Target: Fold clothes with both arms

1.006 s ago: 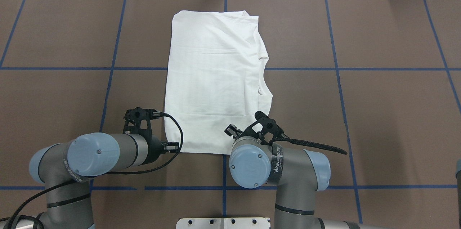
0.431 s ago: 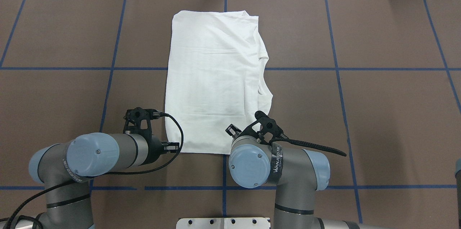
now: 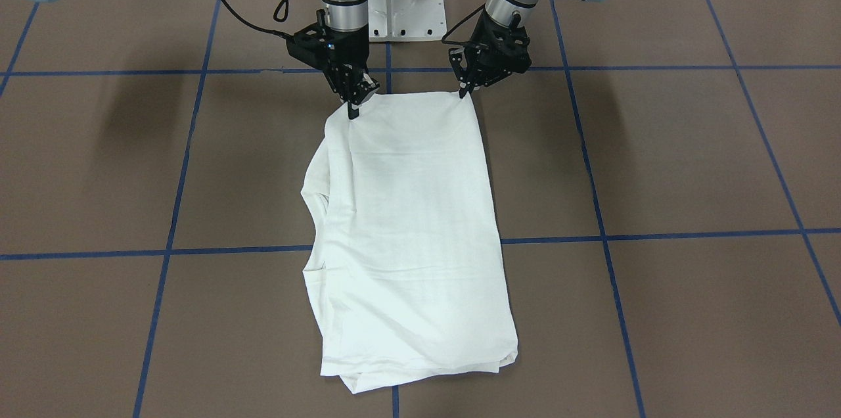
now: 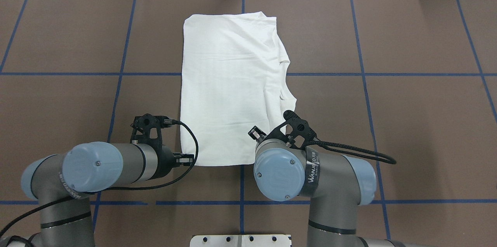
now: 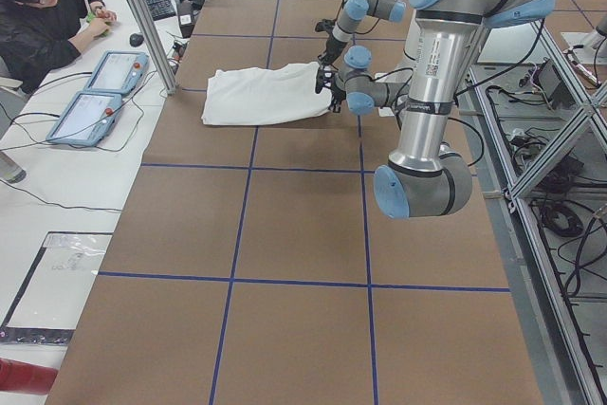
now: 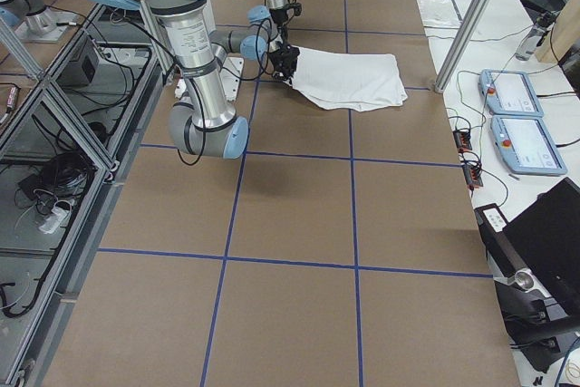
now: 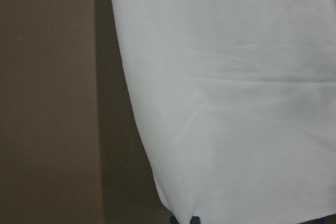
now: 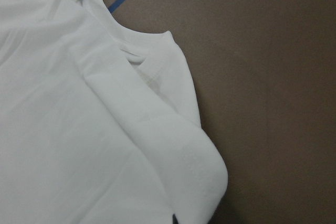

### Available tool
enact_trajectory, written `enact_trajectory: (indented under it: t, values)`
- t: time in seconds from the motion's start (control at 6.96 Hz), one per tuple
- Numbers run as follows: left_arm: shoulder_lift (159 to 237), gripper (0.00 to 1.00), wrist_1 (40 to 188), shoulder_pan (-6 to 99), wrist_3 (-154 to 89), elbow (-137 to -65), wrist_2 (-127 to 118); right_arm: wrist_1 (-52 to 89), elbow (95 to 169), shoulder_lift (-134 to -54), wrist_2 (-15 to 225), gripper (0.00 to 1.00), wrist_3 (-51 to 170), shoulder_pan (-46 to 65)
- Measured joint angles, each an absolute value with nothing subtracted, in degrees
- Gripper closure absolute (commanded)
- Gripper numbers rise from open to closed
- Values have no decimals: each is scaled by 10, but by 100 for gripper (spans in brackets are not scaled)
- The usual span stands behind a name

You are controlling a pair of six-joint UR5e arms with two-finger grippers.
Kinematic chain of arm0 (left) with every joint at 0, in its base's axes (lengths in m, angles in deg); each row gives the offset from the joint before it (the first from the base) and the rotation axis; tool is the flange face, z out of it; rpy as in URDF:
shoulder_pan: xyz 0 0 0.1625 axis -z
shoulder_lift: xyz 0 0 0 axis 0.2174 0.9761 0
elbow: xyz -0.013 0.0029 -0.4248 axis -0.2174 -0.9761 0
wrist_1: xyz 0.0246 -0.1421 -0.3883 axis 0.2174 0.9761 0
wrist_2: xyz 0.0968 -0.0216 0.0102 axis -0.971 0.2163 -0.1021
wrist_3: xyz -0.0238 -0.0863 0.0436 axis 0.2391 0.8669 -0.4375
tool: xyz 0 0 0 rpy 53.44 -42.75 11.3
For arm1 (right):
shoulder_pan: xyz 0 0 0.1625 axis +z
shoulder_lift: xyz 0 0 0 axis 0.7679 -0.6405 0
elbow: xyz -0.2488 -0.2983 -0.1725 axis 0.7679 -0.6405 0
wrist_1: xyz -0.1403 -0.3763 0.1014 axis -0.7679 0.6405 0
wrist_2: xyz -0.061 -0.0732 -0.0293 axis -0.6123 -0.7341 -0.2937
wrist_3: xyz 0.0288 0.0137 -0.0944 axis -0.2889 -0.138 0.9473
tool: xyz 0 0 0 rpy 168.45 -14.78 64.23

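Both the left gripper (image 3: 466, 91) and right gripper (image 3: 355, 106) clamp corners of the shirt (image 3: 407, 221), apparently to fold it over.

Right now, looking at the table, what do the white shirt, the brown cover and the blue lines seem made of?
Shirt: soft matte knit, probably cotton; it creases and lies limp. Brown cover: dull paper or felt-like sheet, no shine; cannot tell which. Blue lines: likely stuck-on tape, thin, with a gap in one.
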State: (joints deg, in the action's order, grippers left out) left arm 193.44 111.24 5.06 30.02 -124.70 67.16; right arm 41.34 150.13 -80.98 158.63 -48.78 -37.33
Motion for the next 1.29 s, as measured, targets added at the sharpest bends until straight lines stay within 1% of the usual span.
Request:
enact_trajectory:
  t: [0.14,0.29,0.43,0.57,0.72,1.01,1.29]
  values:
    - [1934,100,1055,50,302,-1308,684,498,1582,-810,1587,100,-496,-389]
    - [1938,100,980,45,305,-1383,697,570,1652,-807,1588,100,-508,-409]
    - [1959,100,896,40,307,-1451,712,618,1700,-803,1588,100,-515,-426]
    - [1996,100,820,37,307,-1489,724,638,1720,-799,1587,100,-517,-433]
    - [2030,100,771,36,305,-1491,731,644,1723,-798,1586,100,-515,-434]
    - [2055,100,752,51,290,-1449,732,637,1706,-793,1584,100,-492,-420]
    - [2071,100,757,103,255,-1396,731,614,1667,-774,1584,100,-465,-387]
